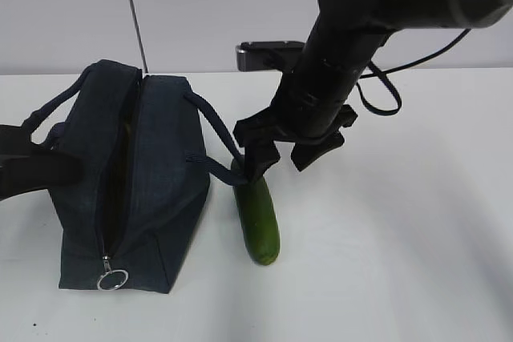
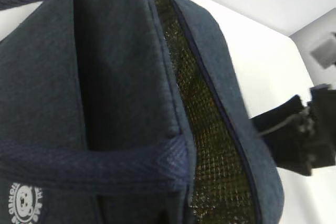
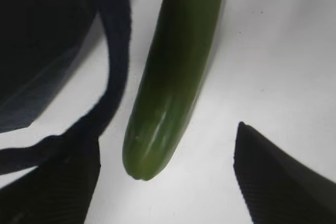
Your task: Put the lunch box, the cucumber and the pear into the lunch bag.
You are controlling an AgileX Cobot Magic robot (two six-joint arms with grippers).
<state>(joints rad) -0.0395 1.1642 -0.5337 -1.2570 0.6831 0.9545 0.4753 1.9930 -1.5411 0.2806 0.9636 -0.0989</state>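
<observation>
From the exterior view, the cucumber [image 1: 258, 220] lies on the white table [image 1: 401, 238] just beside the lunch bag [image 1: 136, 182], on the bag's 3 o'clock side, its long axis running from 12 to 6 o'clock with a slight lean toward 5. My right gripper [image 1: 280, 154] hangs directly over the cucumber's far end, fingers spread and pointing down, one on each side of that end; the finger nearer the bag sits against the bag's handle loop [image 1: 210, 130]. My left gripper holds the bag's edge; my right holds nothing yet. My right arm is plainly the nearer one; my left arm [image 1: 32, 170] comes in from 9 o'clock against the bag's outer side.

In the left wrist view, the bag fills the frame, its top gaping to show a mesh lining [image 2: 207, 129] running from 12 toward 5 o'clock. My own left fingers barely show here, but they are pinching fabric. The right gripper shows dimly at 3 o'clock. The lunch box and pear are not visible to me.

In the right wrist view, the cucumber [image 3: 173, 72] runs from 1 to 7 o'clock between my two dark fingertips [image 3: 278, 182], both clear of it. The handle loop [image 3: 113, 61] lies just at its 9 o'clock side; I judge it could snag as I close.
</observation>
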